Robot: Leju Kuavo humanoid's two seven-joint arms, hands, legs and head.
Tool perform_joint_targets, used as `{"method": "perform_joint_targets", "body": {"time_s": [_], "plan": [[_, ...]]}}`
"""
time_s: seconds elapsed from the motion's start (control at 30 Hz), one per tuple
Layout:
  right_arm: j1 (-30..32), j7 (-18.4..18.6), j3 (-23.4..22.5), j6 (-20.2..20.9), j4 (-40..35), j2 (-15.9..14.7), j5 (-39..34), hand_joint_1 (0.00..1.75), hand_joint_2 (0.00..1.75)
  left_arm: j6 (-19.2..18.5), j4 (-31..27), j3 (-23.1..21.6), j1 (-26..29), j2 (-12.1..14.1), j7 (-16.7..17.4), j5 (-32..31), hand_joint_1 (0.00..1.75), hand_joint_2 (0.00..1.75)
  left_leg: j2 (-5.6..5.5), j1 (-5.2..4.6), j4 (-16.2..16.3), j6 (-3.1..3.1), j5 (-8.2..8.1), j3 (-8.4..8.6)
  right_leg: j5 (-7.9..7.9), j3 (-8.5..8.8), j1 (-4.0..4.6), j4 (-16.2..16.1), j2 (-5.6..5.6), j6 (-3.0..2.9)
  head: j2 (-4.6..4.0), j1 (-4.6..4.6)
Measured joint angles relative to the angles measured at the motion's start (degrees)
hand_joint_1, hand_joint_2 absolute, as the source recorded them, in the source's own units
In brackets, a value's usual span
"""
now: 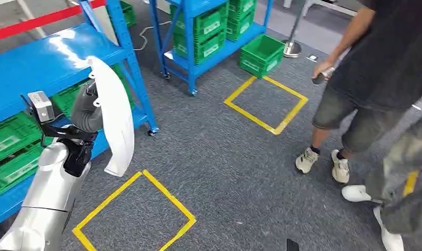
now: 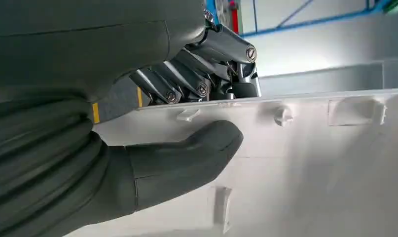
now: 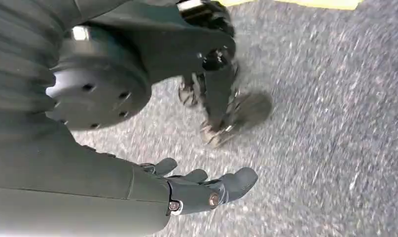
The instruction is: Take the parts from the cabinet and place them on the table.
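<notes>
White and glossy, the curved part [image 1: 114, 112] is hanging in the left hand [image 1: 86, 112], out in front of the blue cabinet [image 1: 36, 65] whose lower shelves are carrying green crates [image 1: 10, 151]; in the left wrist view the thumb [image 2: 187, 160] is pressing one face of the panel while the metal fingers [image 2: 206, 74] are hooking over its edge, so the hand is grasping the part firmly. Moving rightward, yellow tape squares [image 1: 133, 214] are marking the grey carpet, a second blue rack [image 1: 208, 26] is standing behind, and a person [image 1: 365, 78] in dark clothes is standing near the far square. The right hand [image 3: 201, 190] is hanging over the carpet, fingers loosely apart and holding nothing. Judging by this, the pick from the cabinet looks done for this part; carrying it to the table, which I cannot see here, and setting it down are remaining.
</notes>
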Motion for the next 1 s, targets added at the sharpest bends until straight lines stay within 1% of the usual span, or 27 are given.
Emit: {"method": "perform_joint_targets", "body": {"time_s": [0.03,0.07,0.1,0.13,0.17,0.2,0.23,0.3,0.33,0.37,0.4,0.43,0.47,0.5,0.53,0.57,0.6,0.63,0.67,0.7,0.73,0.83,0.87,0.9,0.93,0.97,1.0], "plan": [[0.0,0.6,0.0,0.0,0.0,0.0,0.0,0.0,1.75,0.0,0.1,0.0,0.0,-0.2,0.0,0.0,1.75,1.75,0.95,-0.04,0.0,0.01,-0.01,-0.07,-0.8,-1.38,-0.05,3.2,-0.23,0.05,0.0,0.04],[0.2,0.9,0.0,-0.2,0.0,0.0,0.0,0.0,1.75,0.0,0.3,0.0,0.0,-0.4,0.0,0.0,1.75,1.75,1.68,-0.08,0.1,0.05,-0.03,-0.08,-0.18,-1.05,-0.07,2.9,-0.28,0.0,0.0,0.04],[0.3,1.1,0.0,-0.2,0.0,0.0,0.0,0.0,1.75,-0.1,0.4,0.0,0.0,-0.7,-0.2,-0.1,1.75,1.75,2.43,-0.13,0.1,0.05,-0.05,-0.06,1.56,0.71,-0.05,-0.2,-0.34,-0.14,0.0,0.09],[0.3,1.2,0.0,-0.2,0.0,0.0,0.0,0.0,1.75,-0.2,0.6,0.0,-0.2,-0.9,-0.3,-0.2,1.75,1.75,3.12,-0.19,0.0,0.01,-0.08,-0.03,3.71,3.56,0.03,-5.1,-0.67,-0.42,0.0,0.09],[0.2,1.3,0.0,-0.2,0.0,-0.1,0.1,0.0,1.75,-0.2,0.7,0.0,-0.4,-1.1,-0.5,-0.3,1.75,1.75,3.78,-0.26,0.0,-0.04,-0.12,0.02,5.82,7.0,0.29,-11.2,-2.02,-0.86,0.0,0.09],[0.1,1.3,0.0,-0.2,0.0,-0.2,0.3,0.0,1.75,-0.2,0.7,0.0,-0.8,-1.2,-0.6,-0.3,1.75,1.75,4.4,-0.38,0.0,-0.19,-0.21,0.06,5.84,8.99,0.9,-15.4,-4.78,-1.48,0.0,0.07],[0.0,1.5,0.0,-0.2,0.0,-0.2,0.5,0.0,1.75,-0.2,0.9,0.0,-1.1,-1.2,-0.7,-0.3,1.75,1.75,4.81,-0.7,0.0,-0.48,-0.31,0.0,6.25,9.05,1.04,-15.4,-4.37,-1.62,0.0,-0.02],[0.2,1.6,0.0,-0.4,0.0,-0.2,0.6,0.0,1.75,-0.2,1.2,0.0,-1.5,-1.8,-0.6,-0.4,1.75,1.75,5.78,-0.63,-0.2,-1.03,-0.34,0.29,6.25,8.74,1.17,-15.4,-3.11,-1.9,0.0,0.0],[0.3,1.6,0.0,-0.5,0.0,-0.3,0.6,0.0,1.75,-0.2,1.3,0.0,-1.6,-2.2,-0.6,-0.3,1.75,1.75,6.35,-0.64,-0.5,-1.32,-0.24,0.5,6.44,8.63,1.18,-15.6,-2.45,-2.21,0.0,0.02],[0.4,1.4,0.0,-0.5,0.0,-0.3,0.5,0.0,1.75,-0.2,1.3,0.0,-1.8,-2.4,-0.5,-0.3,1.75,1.75,6.03,-0.68,-0.4,-1.72,-0.54,0.42,6.96,9.05,0.52,-16.3,-1.9,-2.76,0.0,-0.07],[0.4,1.2,0.0,-0.5,0.0,-0.3,0.5,0.0,1.75,-0.2,1.4,0.0,-2.1,-2.4,-0.4,-0.3,1.75,1.75,2.95,-0.39,0.7,-1.95,-1.55,-0.12,7.22,9.09,0.4,-16.6,-1.44,-2.91,0.0,-0.04],[0.2,0.8,-0.1,-0.4,0.0,-0.4,0.3,0.0,1.75,-0.2,1.6,0.0,-2.3,-2.6,-0.4,-0.3,1.75,1.75,0.89,-0.33,3.8,-2.01,-3.6,-1.36,7.34,9.02,0.3,-16.6,-1.02,-3.2,0.0,-0.09],[0.1,0.6,-0.1,-0.4,0.0,-0.4,0.2,0.0,1.75,-0.3,1.7,0.0,-2.3,-2.6,-0.2,-0.3,1.75,1.75,-0.13,-0.32,8.6,-2.17,-6.07,-3.4,7.36,9.01,0.26,-16.6,-0.37,-3.24,0.0,-0.2],[0.0,0.3,-0.1,-0.3,0.0,-0.4,0.0,0.0,1.75,-0.3,1.9,0.0,-2.2,-2.6,0.0,-0.5,1.75,1.75,-0.44,-0.3,13.4,-2.3,-8.0,-5.61,7.36,9.0,0.27,-16.6,0.39,-3.28,0.0,-0.22],[0.0,0.2,-0.2,-0.4,0.0,-0.4,-0.3,0.0,1.75,-0.3,2.3,-0.1,-2.2,-2.7,0.3,-0.9,1.75,1.75,-0.5,-0.3,17.3,-2.4,-9.0,-7.51,7.36,8.99,0.26,-16.5,1.26,-3.28,0.0,-0.26],[0.1,0.2,-0.4,-0.5,0.0,-0.4,-0.5,0.0,1.75,-0.3,2.5,-0.1,-2.2,-2.7,0.3,-1.0,1.75,1.75,-0.5,-0.25,18.0,-2.44,-8.41,-7.99,7.35,8.99,0.22,-16.4,2.06,-3.27,0.0,-0.26],[0.1,0.2,-0.6,-0.5,0.0,-0.4,-0.5,0.0,1.75,-0.3,2.6,-0.1,-2.3,-2.8,0.3,-1.2,1.75,1.75,-0.51,-0.17,15.9,-2.49,-6.47,-7.12,7.33,8.99,0.1,-16.2,2.94,-3.23,0.0,-0.24],[0.1,0.1,-0.7,-0.6,0.0,-0.4,-0.5,0.0,1.75,-0.3,2.7,-0.1,-2.3,-2.8,0.4,-1.3,1.75,1.75,-0.7,-0.04,11.7,-2.55,-3.84,-5.24,7.24,8.99,-0.05,-15.9,3.8,-3.09,0.0,-0.26],[0.1,0.1,-0.8,-0.6,0.0,-0.4,-0.5,0.0,1.75,-0.3,2.7,-0.1,-2.4,-2.8,0.4,-1.3,1.75,1.75,-1.5,0.22,6.2,-2.69,-1.01,-2.61,7.04,8.98,-0.24,-15.5,4.69,-2.78,0.0,-0.31],[0.1,0.0,-1.0,-0.6,0.0,-0.4,-0.5,0.0,1.75,-0.3,2.9,-0.1,-2.5,-2.8,0.4,-1.3,1.75,1.75,-3.98,0.74,1.9,-2.89,0.23,-0.81,6.79,8.8,-0.3,-15.1,5.43,-2.36,0.0,-0.46],[0.0,-0.1,-1.1,-0.7,0.0,-0.5,-0.5,0.0,1.75,-0.2,3.1,-0.1,-2.6,-2.9,0.4,-1.3,1.75,1.75,-6.52,0.85,0.6,-2.91,-0.76,-0.09,6.71,8.17,-0.12,-14.4,6.17,-1.89,0.0,-0.59],[0.3,-0.1,-1.2,-0.7,0.0,-0.5,-0.5,0.0,1.75,-0.2,3.1,-0.2,-2.6,-3.4,0.4,-1.4,1.75,1.75,-4.59,0.27,1.2,-1.51,-0.61,-0.45,7.56,7.32,-0.69,-15.1,8.09,-0.62,0.0,-0.37],[0.5,-0.1,-1.3,-0.7,0.0,-0.5,-0.5,0.0,1.75,-0.2,3.1,-0.2,-2.8,-3.6,0.4,-1.4,1.75,1.75,-3.81,0.63,0.8,-0.94,-0.28,-0.37,7.67,7.07,-0.71,-15.0,8.81,-0.32,0.0,-0.46],[0.6,0.2,-1.3,-0.8,0.0,-0.5,-0.5,0.0,1.75,-0.2,3.1,-0.1,-3.1,-3.7,0.4,-1.6,1.75,1.75,-3.08,0.63,0.6,-0.59,-0.11,-0.3,7.15,6.92,-0.39,-14.2,5.63,-0.24,0.0,-0.33],[0.5,0.6,-1.3,-1.0,0.0,-0.5,-0.5,0.0,1.75,-0.5,3.1,-0.2,-3.1,-3.8,0.0,-1.8,1.75,1.75,-2.44,0.54,0.6,-0.2,-0.09,-0.3,5.35,5.46,-0.09,-11.5,2.0,0.06,0.0,0.56],[0.2,1.0,-1.3,-1.2,0.0,-0.5,-0.4,0.0,1.75,-0.6,3.1,-0.1,-3.1,-3.7,-0.4,-2.1,1.75,1.75,-1.58,0.33,0.6,-0.13,-0.1,-0.33,3.04,3.24,-0.19,-6.9,0.47,0.3,0.0,0.74],[0.1,1.4,-1.3,-1.4,0.0,-0.5,-0.3,0.0,1.75,-0.9,3.2,-0.2,-2.9,-3.4,-0.9,-2.3,1.75,1.75,-0.66,0.16,0.6,-0.01,-0.17,-0.33,1.02,0.91,-0.29,-2.2,-0.04,0.37,0.0,0.74]]}}
